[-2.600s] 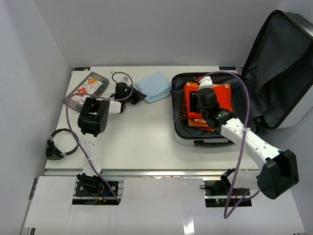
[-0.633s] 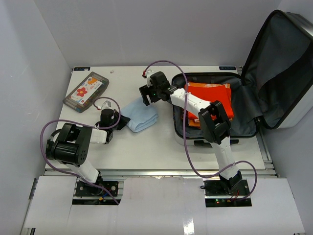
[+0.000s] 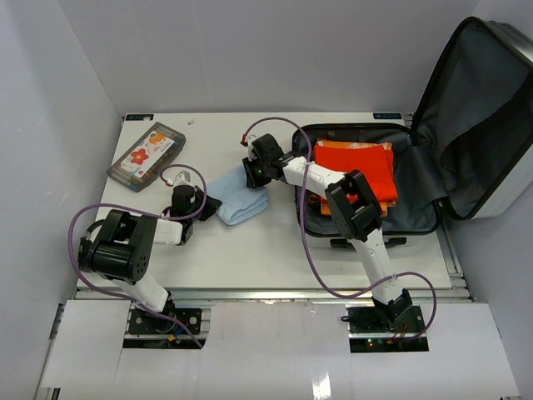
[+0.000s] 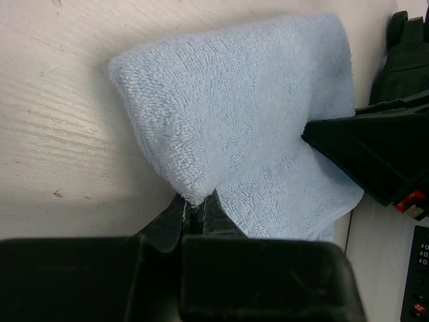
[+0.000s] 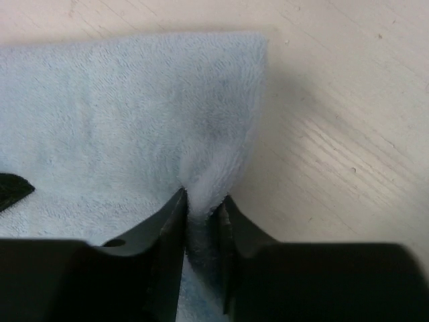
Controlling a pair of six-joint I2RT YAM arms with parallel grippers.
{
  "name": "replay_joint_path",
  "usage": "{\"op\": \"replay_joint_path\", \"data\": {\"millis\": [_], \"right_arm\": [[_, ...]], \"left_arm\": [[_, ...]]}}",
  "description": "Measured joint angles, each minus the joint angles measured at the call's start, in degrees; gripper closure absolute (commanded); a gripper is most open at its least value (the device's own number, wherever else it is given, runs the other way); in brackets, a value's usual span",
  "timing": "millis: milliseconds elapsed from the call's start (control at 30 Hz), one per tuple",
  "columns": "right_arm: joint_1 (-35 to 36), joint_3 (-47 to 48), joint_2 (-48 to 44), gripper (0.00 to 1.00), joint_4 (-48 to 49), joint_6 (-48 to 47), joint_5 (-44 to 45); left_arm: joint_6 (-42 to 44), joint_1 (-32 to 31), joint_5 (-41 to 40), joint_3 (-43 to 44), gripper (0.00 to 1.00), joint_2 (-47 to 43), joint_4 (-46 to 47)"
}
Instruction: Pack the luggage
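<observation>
luggage (image 3: 479,108) open, top view only | wrist views: left pincer (image 4: 195,206) nips towel (image 4: 234,100) | right pincer (image 5: 201,206) nips towel

Entry 1, blue towel (image 4: 234,121): corner hidden between left fingers (image 4: 172,223), fold hidden between right fingers (image 5: 169,231). Entry 2, luggage (image 3: 487,104): lid, far right of both fingers, cropped by picture edge.

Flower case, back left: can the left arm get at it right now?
Probably not yet. The left tool is shut on the blue towel, which the right tool also pinches. The flower case lies in the open with nothing over it, so after release, likely yes.
</observation>
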Motion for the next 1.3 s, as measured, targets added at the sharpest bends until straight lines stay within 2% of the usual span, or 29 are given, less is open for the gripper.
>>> {"op": "replay_joint_path", "data": {"millis": [233, 500, 700, 1000, 1167, 1300], "right_arm": [[0.23, -4.77, -3.57, 0.92, 0.99, -0.04, 0.10], [1.39, -13.13, -15.53, 0.92, 1.38, -0.19, 2.82], [2.85, -18.27, -25.99, 0.92, 2.57, -0.67, 7.93], [2.79, -25.78, -41.03, 0.92, 2.77, -1.76, 20.22], [0.02, -29.12, -48.10, 0.92, 3.12, -2.49, 25.28], [-6.15, -32.22, -52.19, 0.92, 3.58, -3.11, 26.32]], "left_arm": [[1.56, -0.06, 1.26, 0.47, 1.00, -0.67, -0.89], [3.67, -1.04, 5.17, 0.96, 1.00, -7.01, -3.97], [4.79, -5.10, 5.90, 3.86, 1.00, -12.83, -6.14], [7.02, -15.40, 5.53, 17.96, 1.00, -15.67, -9.23], [8.06, -19.95, 5.46, 28.02, 1.00, -9.32, -8.63], [8.74, -24.42, 5.76, 37.52, 1.00, 0.12, -7.46]]}}
